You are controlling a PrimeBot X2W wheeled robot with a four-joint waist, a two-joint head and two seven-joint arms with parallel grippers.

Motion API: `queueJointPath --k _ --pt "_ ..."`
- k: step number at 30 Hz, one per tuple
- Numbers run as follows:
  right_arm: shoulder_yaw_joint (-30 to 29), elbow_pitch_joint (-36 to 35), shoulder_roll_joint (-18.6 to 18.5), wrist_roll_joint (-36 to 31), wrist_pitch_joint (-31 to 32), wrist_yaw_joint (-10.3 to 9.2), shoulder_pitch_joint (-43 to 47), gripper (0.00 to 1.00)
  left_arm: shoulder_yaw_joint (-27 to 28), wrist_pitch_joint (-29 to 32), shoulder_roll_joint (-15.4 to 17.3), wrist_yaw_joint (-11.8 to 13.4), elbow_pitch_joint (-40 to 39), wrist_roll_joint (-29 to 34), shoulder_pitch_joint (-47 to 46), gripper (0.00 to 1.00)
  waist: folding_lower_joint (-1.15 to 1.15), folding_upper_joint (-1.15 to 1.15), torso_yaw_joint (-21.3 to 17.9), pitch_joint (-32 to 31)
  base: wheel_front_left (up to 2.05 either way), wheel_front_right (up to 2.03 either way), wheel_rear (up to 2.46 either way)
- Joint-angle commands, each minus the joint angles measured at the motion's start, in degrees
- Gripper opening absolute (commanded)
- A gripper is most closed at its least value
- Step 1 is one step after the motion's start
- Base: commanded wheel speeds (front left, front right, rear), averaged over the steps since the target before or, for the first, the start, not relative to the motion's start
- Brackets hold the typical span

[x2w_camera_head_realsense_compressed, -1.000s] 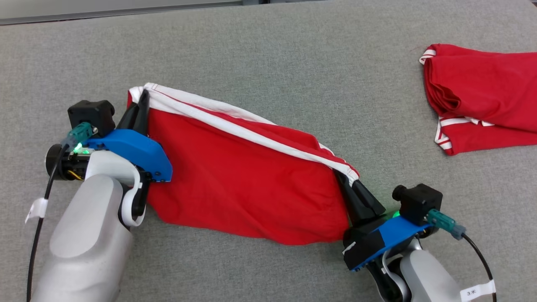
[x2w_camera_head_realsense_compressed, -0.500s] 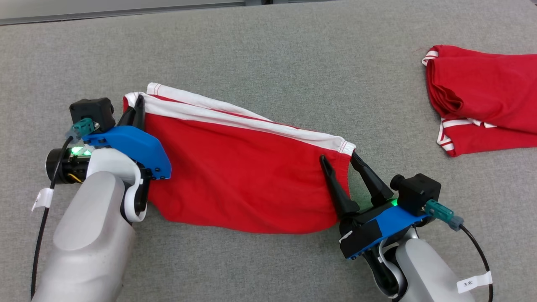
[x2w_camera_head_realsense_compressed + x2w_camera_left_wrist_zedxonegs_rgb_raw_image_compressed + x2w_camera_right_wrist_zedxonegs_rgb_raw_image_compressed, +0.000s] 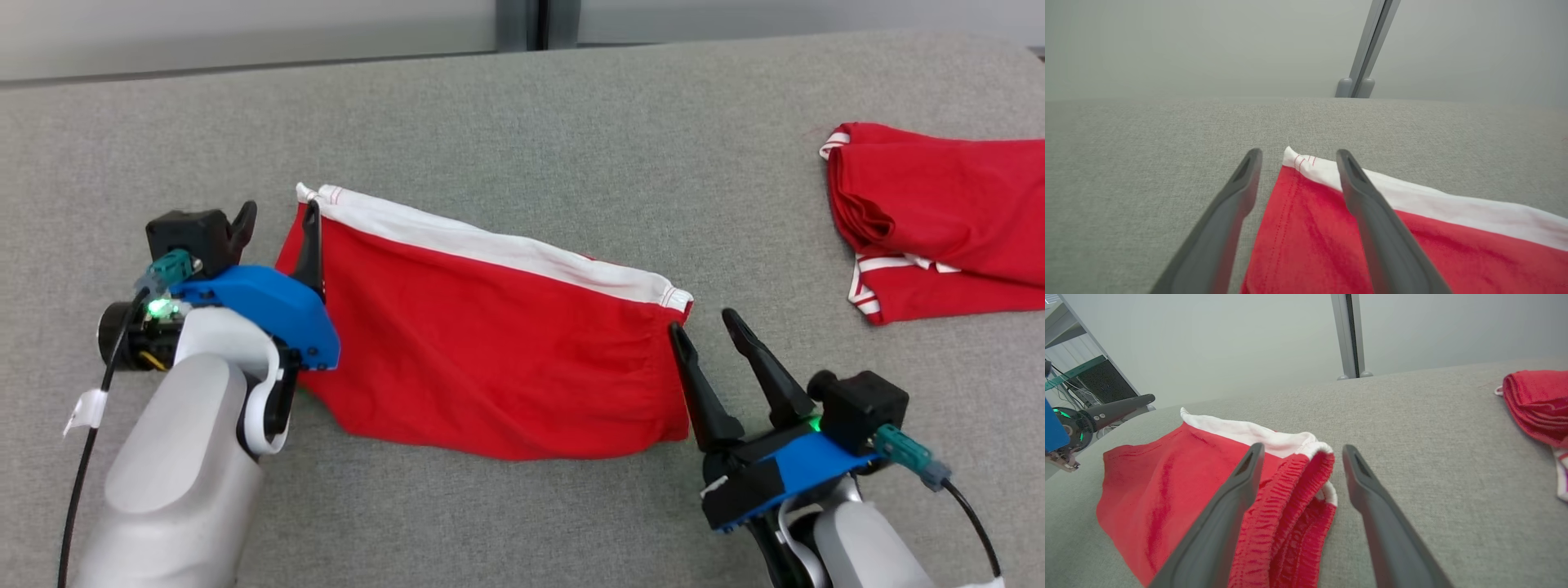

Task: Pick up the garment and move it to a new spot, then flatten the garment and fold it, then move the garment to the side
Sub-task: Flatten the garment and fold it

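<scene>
Red garment (image 3: 490, 351) lies flat on table (image 3: 571, 122), jaws spread at each end.

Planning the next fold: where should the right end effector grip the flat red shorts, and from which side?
Likely the ribbed waistband at the shorts' right end, from the right: its stacked layers form a thick edge facing the open right end effector.

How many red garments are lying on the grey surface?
2. One garment lies flat in the middle, between the left gripper and right gripper. The second garment lies folded at the right edge, partly cut off.
</scene>
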Motion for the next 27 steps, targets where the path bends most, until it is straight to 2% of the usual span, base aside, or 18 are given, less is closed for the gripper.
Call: queueJointPath --k 1,6,12,18,27 --pt "-0.8 -1.0 -0.1 -0.7 0.5 0.01 1.4 1.0 0.0 0.4 0.6 0.0 -0.6 -0.2 1.2 1.0 0.0 0.0 -0.1 -0.6 0.0 0.0 0.0" --pt "-4.9 -5.5 -0.1 -2.7 3.1 0.01 5.9 1.0 -0.9 4.0 2.7 -0.3 -3.5 -0.7 4.6 1.0 0.0 0.0 0.1 -2.5 0.0 0.0 0.0" --pt "-8.3 -10.7 0.0 -4.2 6.4 0.01 9.3 1.0 -1.6 11.7 5.3 -1.2 -6.1 -2.3 7.2 1.0 0.0 0.0 -0.3 -3.3 0.0 0.0 0.0" --pt "-8.6 -13.9 0.0 -4.3 8.4 0.01 9.4 1.0 -1.2 18.0 8.1 -1.5 -6.9 -3.9 7.1 1.0 0.0 0.0 -1.7 -2.0 0.0 0.0 0.0" --pt "-7.9 -14.8 -0.1 -3.4 8.8 0.01 9.0 1.0 0.1 21.2 9.3 -1.0 -5.2 -6.4 6.5 1.0 0.0 0.0 -3.4 -0.2 0.0 0.0 0.0"
